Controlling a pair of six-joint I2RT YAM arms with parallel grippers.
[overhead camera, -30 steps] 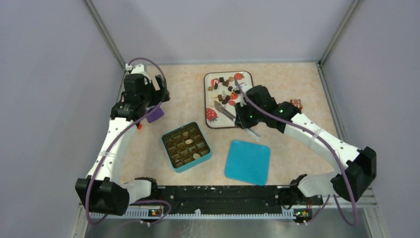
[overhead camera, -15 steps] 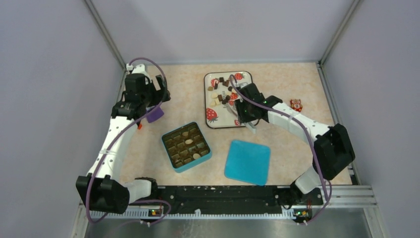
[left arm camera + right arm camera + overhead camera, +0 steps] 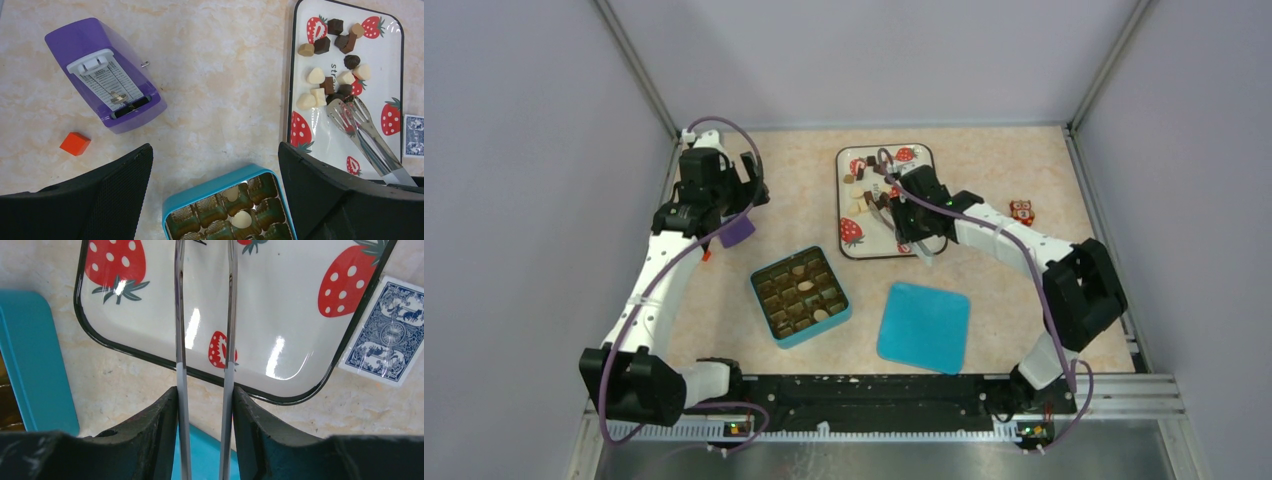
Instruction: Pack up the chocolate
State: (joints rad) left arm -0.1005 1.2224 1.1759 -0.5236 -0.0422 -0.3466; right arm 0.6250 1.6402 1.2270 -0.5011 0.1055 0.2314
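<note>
Your top camera looks steeply down on the whole tabletop [image 3: 1004,170] from high on the near side of the strawberry tray [image 3: 874,243]. Your left wrist camera looks down from the tray's left, nearer in. Your right wrist camera, just behind the jaws of the right gripper [image 3: 205,390], hugs the tray's near edge; all three share it

Even, bright overhead light, soft faint shadows on the tabletop, white glare streaks across the glossy strawberry tray [image 3: 300,315], wrist close-ups sharp, overhead view slightly soft
</note>
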